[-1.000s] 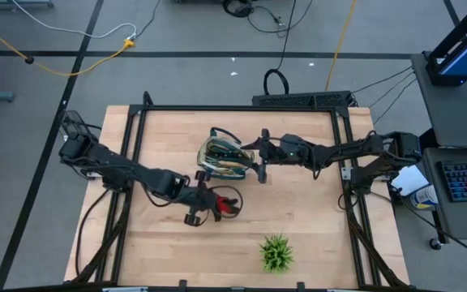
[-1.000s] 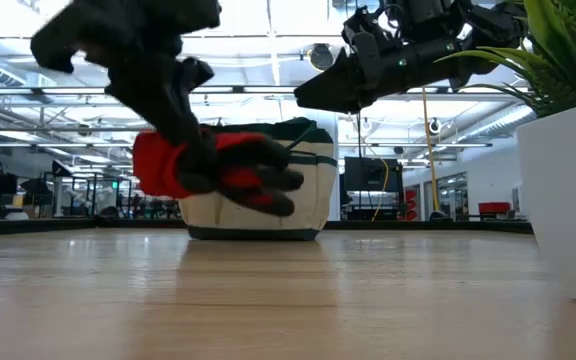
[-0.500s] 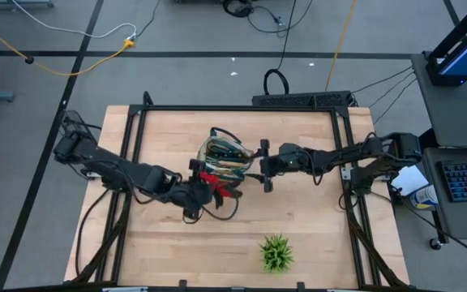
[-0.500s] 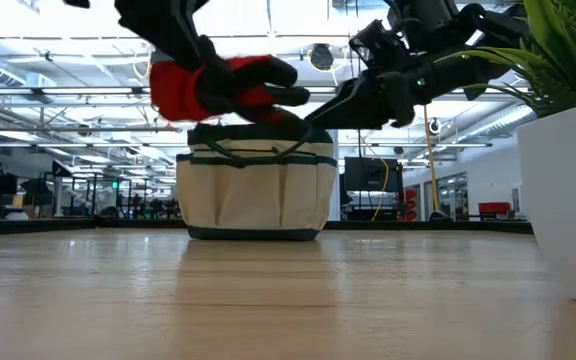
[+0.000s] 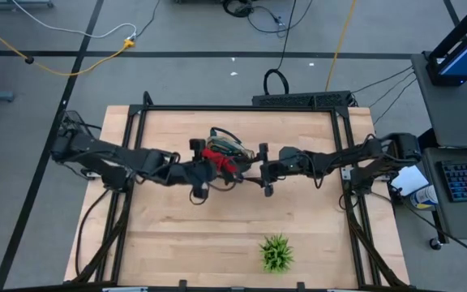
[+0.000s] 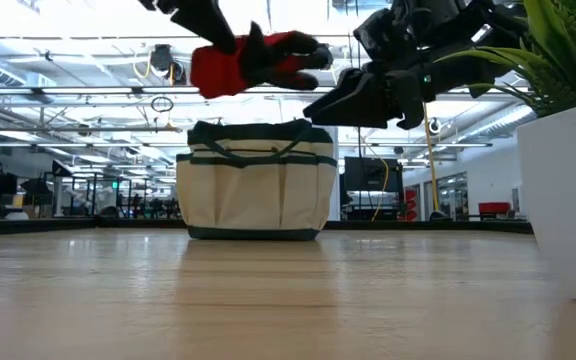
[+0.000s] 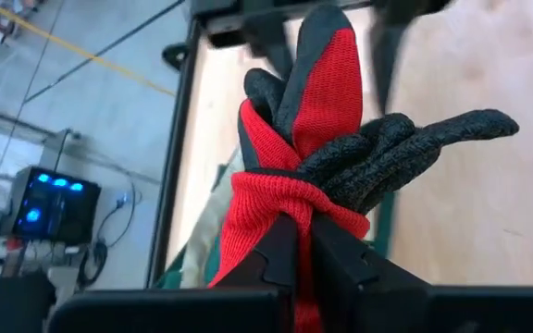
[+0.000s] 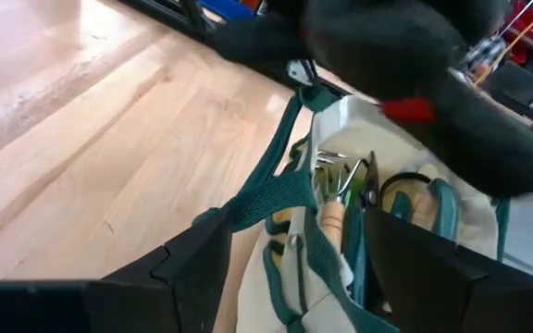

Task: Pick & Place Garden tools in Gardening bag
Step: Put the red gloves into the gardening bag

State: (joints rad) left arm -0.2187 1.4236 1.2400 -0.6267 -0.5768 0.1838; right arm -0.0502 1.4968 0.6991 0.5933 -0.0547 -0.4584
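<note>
Gardening bag (image 6: 255,180) holding tools, left gripper (image 7: 302,242) clenching glove (image 6: 253,62) above it, right gripper (image 5: 264,170) spread beside.

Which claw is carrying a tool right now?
The left claw, shut on the red-and-black glove above the gardening bag; the right claw is open and holds nothing.

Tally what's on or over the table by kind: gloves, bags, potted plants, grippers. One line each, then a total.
Red-and-black glove, clamped in the left gripper above the bag: 1
Gardening bag: 1
Potted plant: 1
Grippers, counting the right gripper at the bag's rim: 2
Total: 5
</note>
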